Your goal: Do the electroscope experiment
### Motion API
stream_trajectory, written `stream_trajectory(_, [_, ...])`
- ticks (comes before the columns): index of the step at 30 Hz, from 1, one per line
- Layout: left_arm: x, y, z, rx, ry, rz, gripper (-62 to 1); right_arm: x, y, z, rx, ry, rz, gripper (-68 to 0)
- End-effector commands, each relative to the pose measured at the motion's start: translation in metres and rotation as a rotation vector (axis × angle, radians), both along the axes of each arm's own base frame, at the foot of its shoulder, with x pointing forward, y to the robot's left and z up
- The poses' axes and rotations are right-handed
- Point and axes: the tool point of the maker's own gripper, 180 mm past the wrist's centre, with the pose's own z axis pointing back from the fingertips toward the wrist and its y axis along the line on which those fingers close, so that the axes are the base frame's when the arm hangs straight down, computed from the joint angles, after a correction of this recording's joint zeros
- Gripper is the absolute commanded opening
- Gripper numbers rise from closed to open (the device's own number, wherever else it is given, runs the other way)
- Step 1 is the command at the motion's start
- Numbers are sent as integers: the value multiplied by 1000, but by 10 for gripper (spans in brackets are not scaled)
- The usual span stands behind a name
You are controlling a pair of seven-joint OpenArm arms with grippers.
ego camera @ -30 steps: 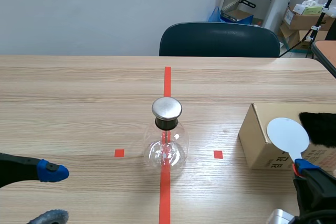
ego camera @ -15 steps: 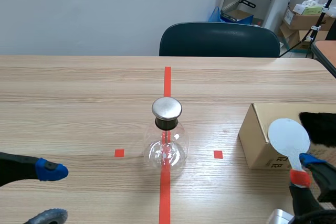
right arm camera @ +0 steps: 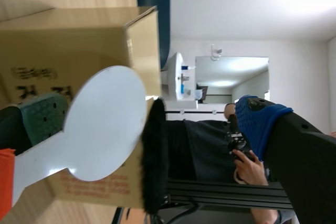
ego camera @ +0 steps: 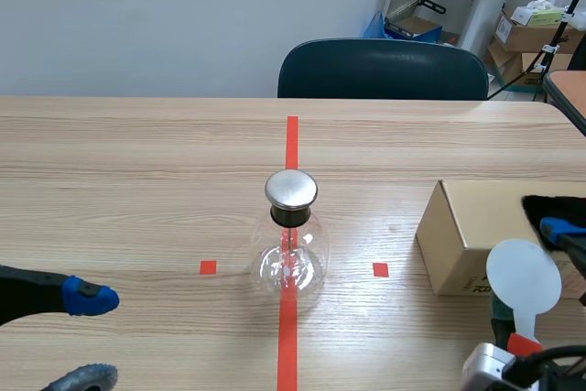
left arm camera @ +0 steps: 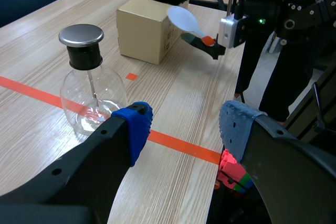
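The electroscope [ego camera: 291,244], a clear glass flask with a round metal cap, stands on the red centre line; the left wrist view shows it [left arm camera: 89,87] ahead of my left gripper [left arm camera: 184,135]. That gripper [ego camera: 87,336] is open and empty, low at the near left. My right gripper [ego camera: 529,267] stands wide open at the near right. A white disc paddle [ego camera: 523,279] with a red handle leans against its green-padded finger [right arm camera: 42,116], well clear of the blue-padded one [right arm camera: 260,124]. The paddle [right arm camera: 102,124] is in front of the cardboard box [right arm camera: 79,40].
The cardboard box [ego camera: 458,235] sits at the right, with a black furry cloth [ego camera: 554,212] on top. A dark chair [ego camera: 383,70] stands behind the table's far edge. The table's right edge is close to the right arm.
My right gripper has gone from shut on the paddle's handle to wide open. The paddle has slipped lower and to the right. The left arm has not moved.
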Motion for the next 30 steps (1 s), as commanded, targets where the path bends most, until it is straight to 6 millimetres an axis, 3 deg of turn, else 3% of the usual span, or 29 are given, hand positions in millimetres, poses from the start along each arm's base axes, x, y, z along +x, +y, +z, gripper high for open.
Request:
stream_trajectory(1, [-2, -4, 7, -28, -3, -7, -292, 7, -1, 20, -24, -89, 11, 4])
stream_trajectory(12, [-2, -4, 7, -28, -3, -7, -292, -10, -7, 15, 55, -53, -46, 4])
stream_trajectory(30, [-2, -4, 7, -28, -3, -7, -292, -10, -7, 15, 53, -53, -44, 4])
